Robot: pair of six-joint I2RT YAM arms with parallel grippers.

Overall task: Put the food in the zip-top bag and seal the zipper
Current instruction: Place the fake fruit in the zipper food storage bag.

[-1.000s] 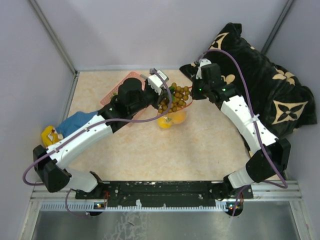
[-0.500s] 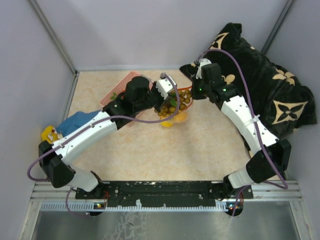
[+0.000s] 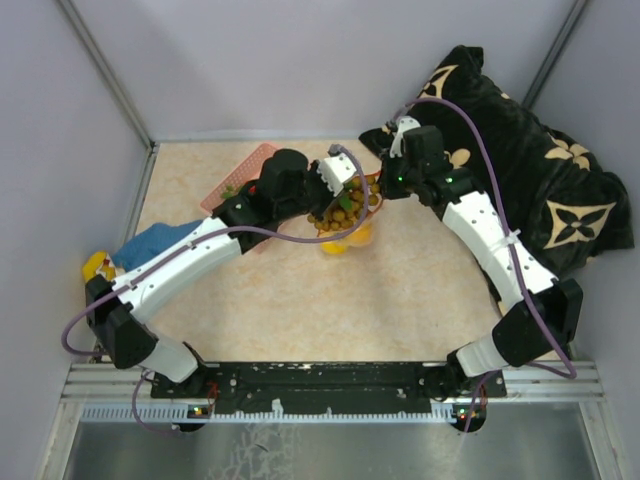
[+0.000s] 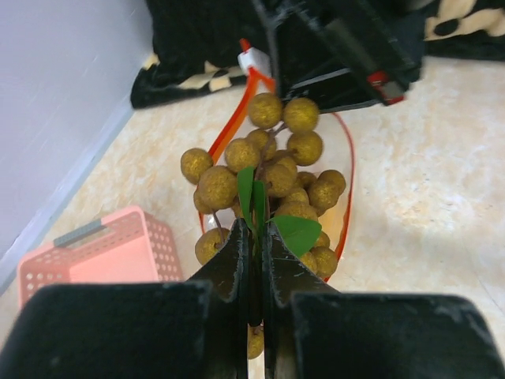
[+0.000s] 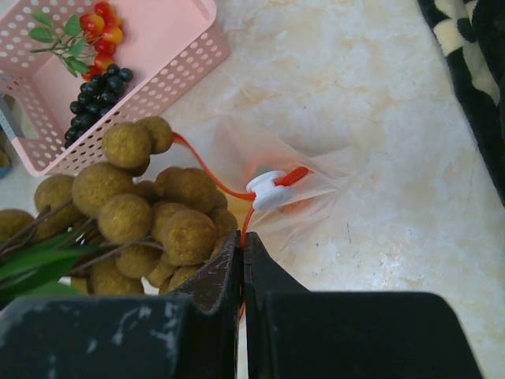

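Note:
My left gripper (image 4: 255, 237) is shut on the stem and green leaves of the tan-brown berry cluster (image 4: 276, 170) and holds it in the open mouth of the clear zip-top bag (image 5: 316, 205). The red-orange zipper (image 4: 229, 130) loops around the cluster, and its white slider (image 5: 268, 188) is at the far end. My right gripper (image 5: 241, 241) is shut on the zipper edge and holds the mouth up. In the top view the cluster (image 3: 350, 205) hangs between both grippers, above yellow fruit in the bag (image 3: 345, 238). Dark grapes (image 5: 95, 99) and small red pieces (image 5: 101, 28) lie in the basket.
The pink basket (image 3: 250, 165) stands at the back left, just behind my left arm. A black patterned pillow (image 3: 520, 170) fills the back right corner. A blue-and-yellow cloth (image 3: 150, 243) lies at the left edge. Walls close the back and sides.
My left gripper has lowered the berry cluster a little at the bag's mouth. My right gripper has stayed on the zipper edge.

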